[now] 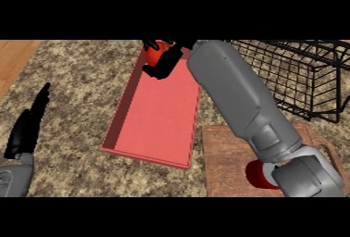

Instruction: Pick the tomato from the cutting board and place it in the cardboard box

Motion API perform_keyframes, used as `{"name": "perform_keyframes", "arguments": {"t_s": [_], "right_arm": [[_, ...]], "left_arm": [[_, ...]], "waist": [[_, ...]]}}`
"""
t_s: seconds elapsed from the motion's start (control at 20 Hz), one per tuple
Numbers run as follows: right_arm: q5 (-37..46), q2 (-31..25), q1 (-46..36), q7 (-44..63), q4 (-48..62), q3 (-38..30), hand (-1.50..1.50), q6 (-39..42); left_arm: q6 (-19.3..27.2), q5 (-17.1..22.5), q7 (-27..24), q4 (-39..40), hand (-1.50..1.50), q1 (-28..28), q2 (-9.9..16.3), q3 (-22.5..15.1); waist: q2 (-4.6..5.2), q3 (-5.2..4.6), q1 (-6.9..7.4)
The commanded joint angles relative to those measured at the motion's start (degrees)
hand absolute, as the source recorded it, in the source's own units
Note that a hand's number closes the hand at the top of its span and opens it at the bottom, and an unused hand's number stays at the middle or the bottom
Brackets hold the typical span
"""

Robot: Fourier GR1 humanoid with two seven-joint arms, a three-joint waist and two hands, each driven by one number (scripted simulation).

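A red tomato shows at the top of the head view, with my right hand curled round it, black fingers wrapping its right and lower sides. Hand and tomato are over the far end of the long reddish open box, which lies at the middle of the counter. The wooden cutting board sits at the lower right, mostly covered by my right forearm. My left hand rests at the left edge, fingers straight and pointing up, holding nothing.
A black wire basket stands at the upper right, close to my right forearm. A red round object lies on the cutting board, partly hidden behind the forearm. Speckled countertop stretches between box and left hand.
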Motion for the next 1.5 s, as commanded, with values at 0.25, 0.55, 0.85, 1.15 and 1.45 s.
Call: {"name": "perform_keyframes", "arguments": {"t_s": [0.25,0.55,0.85,1.15,1.45], "right_arm": [[-9.5,0.5,-4.0,8.1,9.1,9.7,-1.5,-7.3],[-17.1,0.5,-0.1,7.3,8.7,13.8,-1.5,-6.8],[-23.8,0.5,0.1,2.4,6.7,13.9,-1.5,-11.6],[-32.4,0.5,-1.3,-1.0,7.3,8.5,-1.5,-14.5],[-35.4,-2.4,-2.3,-7.0,12.6,1.9,-1.5,-9.1]], "left_arm": [[0.2,-1.8,-0.2,0.3,0.0,-2.7,-1.7,-2.4],[-1.3,-1.4,0.4,3.4,0.0,-6.4,-0.2,-1.3],[0.0,-2.0,-0.6,0.2,0.0,-2.6,-2.1,-2.6],[1.3,-3.1,1.4,0.0,0.0,-3.9,-2.8,-2.8],[-0.7,-0.1,1.7,-1.8,0.0,-0.7,-0.7,0.4]], "waist": [[0.88,-0.28,3.97],[1.01,-0.25,3.75],[0.84,-0.15,4.08],[0.8,-0.09,2.56],[0.55,-0.06,0.17]]}}
